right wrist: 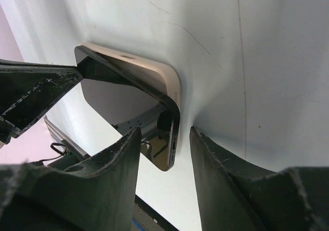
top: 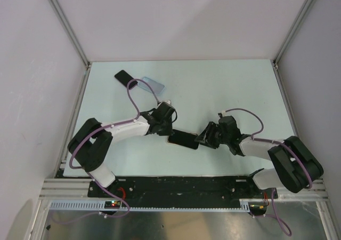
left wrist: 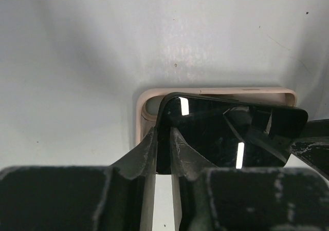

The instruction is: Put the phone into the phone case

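The phone is at the fingertips of both hands, between them. It lies tilted in a pale beige-pink phone case, which rests flat on the desk. It is not yet seated. In the left wrist view a bare inner corner of the case shows beside the phone's corner. In the right wrist view the phone's near end stands out past the corner of the case.

The left hand is closed on the phone's edge, with one finger on each side of it. This grip is judged to serve for steering the phone against the case wall, since a thin edge hold lets the slab be tipped and slid.

The right hand is spread open. Its fingers are set on either side of the phone's end corner, and a gap can be seen at each. It is probably placed there to press or steady that end.

Well beyond the left hand, a light blue translucent shell and a black slab lie on the desk, with neither hand on them.

The seating step is judged to be in hand. The standing end would need to be lowered and pressed home. The case appears to be held by nothing, so it may slide under the push.
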Robot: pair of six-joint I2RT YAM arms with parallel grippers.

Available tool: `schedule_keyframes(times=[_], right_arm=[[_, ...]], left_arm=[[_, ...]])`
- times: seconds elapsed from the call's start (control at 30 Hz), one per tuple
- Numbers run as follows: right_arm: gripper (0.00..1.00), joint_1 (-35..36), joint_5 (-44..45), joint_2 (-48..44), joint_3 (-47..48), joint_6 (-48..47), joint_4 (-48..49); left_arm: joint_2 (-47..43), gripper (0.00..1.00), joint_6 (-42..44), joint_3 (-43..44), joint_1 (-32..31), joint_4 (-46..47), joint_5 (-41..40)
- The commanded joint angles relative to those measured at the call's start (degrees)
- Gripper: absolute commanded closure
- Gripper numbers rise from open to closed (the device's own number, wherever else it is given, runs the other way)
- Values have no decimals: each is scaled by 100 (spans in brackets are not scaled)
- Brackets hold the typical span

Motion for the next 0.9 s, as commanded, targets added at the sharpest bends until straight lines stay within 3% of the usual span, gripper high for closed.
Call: schedule_keyframes(times=[0.0,0.3,0.63,0.87], right_arm=[[53,103,64,187,161,61,288],[60,152,73,-56,236,63,146],[61,223,11,-512,337,97,-67],[61,249,-219,-233,353,205,244]], left_arm=[[81,82,-140,-159,-85,244,62],[200,87,-251,-290,-130,302,46],[295,92,-343,-395,-206,341,44],[308,93,-359,-402,-263,364,69]])
